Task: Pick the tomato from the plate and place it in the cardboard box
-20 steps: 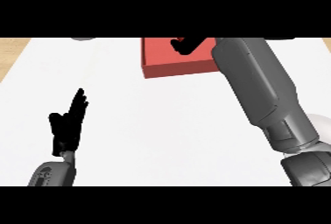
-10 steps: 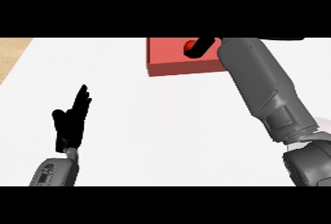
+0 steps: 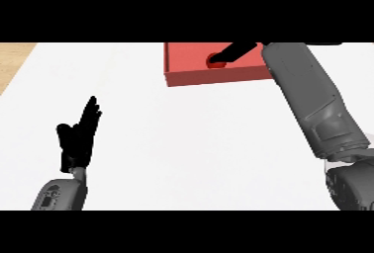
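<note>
box (image 3: 211, 76): plain red
tomato (image 3: 216, 60): red
counter (image 3: 190, 138): white
left hand (image 3: 79, 138): black
right hand (image 3: 237, 51): black
right forearm (image 3: 310, 99): grey
left forearm (image 3: 60, 193): grey
edge strip (image 3: 15, 59): tan, wood-grained

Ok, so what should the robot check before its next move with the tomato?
1. Tomato within the box walls: ok, it shows inside them.
2. Right hand at the tomato: ok, it reaches in over the box to it.
3. Hold on the tomato: cannot tell, the hand hides most of it.
4. Tomato resting on the box floor: cannot tell from above.
5. Left hand out of the way: ok, it rests open at the left, far from the box.
</note>
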